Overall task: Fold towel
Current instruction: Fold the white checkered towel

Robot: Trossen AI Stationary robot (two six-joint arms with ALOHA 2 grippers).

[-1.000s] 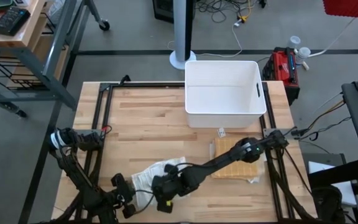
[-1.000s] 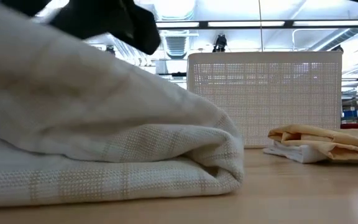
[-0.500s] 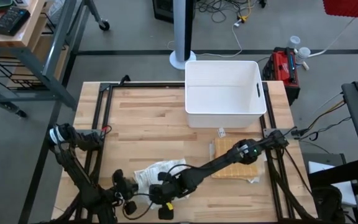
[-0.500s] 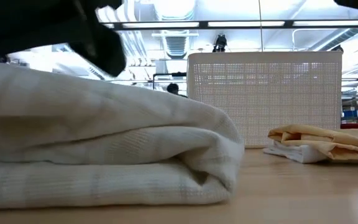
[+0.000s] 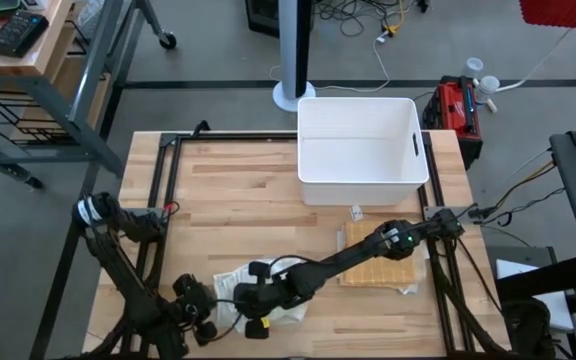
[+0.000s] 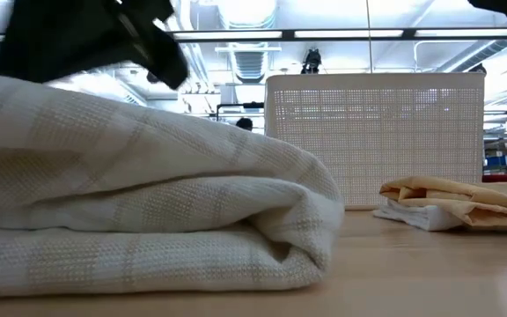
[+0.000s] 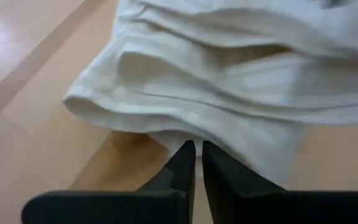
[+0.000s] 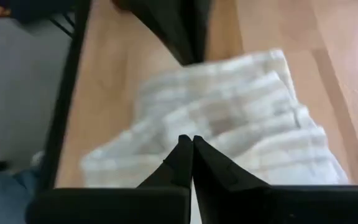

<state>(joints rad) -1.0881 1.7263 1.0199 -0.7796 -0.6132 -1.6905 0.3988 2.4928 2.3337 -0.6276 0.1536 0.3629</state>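
From above, the left claw (image 5: 200, 312), pinched on the towel's (image 5: 268, 300) nine o'clock edge, sat beside the right claw (image 5: 251, 303), clamped shut atop it at the surface's (image 5: 228, 200) six o'clock edge; cloth ran toward three.

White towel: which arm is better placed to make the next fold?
Probably right. Only the left end effector pinches the white towel, but the right end effector sits over the cloth's middle; the left end effector holds only an edge.
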